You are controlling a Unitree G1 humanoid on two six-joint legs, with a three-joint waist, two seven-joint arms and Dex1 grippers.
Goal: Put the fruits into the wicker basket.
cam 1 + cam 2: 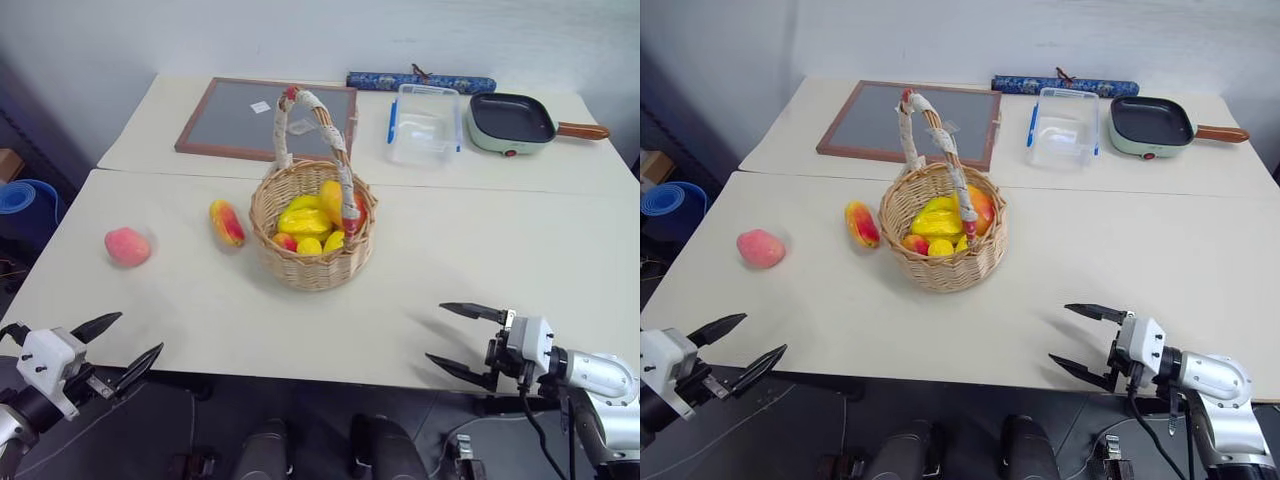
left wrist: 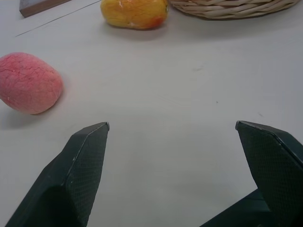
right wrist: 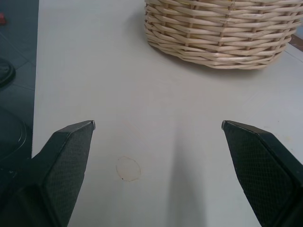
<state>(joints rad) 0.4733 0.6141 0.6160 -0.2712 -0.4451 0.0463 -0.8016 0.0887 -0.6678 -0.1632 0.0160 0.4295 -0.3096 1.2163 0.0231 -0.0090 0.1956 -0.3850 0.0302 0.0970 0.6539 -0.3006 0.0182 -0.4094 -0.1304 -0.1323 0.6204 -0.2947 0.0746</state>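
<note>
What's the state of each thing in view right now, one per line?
Peach: lying on the table, outside the basket.
Mango: on its side on the table, beside the basket, apart from it.
Wicker basket: upright, handle up, holding yellow fruits.
Clear plastic box: upright, looks empty.
Frying pan: upright, empty.
Left gripper: open, holding nothing.
Right gripper: open, holding nothing.

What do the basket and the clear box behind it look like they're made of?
Basket: woven tan wicker, matte, strands plainly visible; its handle looks wrapped in pale fabric. Box: probably clear glossy plastic, since the table shows through it.
</note>
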